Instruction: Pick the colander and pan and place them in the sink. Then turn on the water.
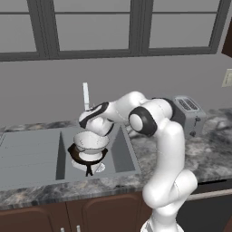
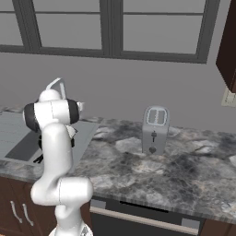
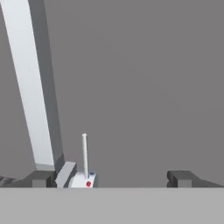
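The white colander [image 1: 91, 142] rests on the dark pan [image 1: 80, 156], both inside the grey sink [image 1: 122, 156] basin; the pan's black handle points toward the counter front. My gripper [image 1: 86, 118] hovers above them, facing the back wall, near the pale tap [image 1: 85, 95]. In the hand view the gripper [image 3: 109, 178] is open with nothing between its fingertips [image 3: 178, 177]. The tap's tall spout [image 3: 33, 87] rises at the left, and its thin lever [image 3: 85, 153] stands on a base marked with red and blue dots. I see no water at the tap.
A ridged drainboard [image 1: 27, 156] lies left of the basin. A silver toaster [image 1: 190, 113] [image 2: 155, 129] stands on the marbled counter [image 2: 152, 170] to the right. Windows run above the grey wall. Dark cabinets sit below.
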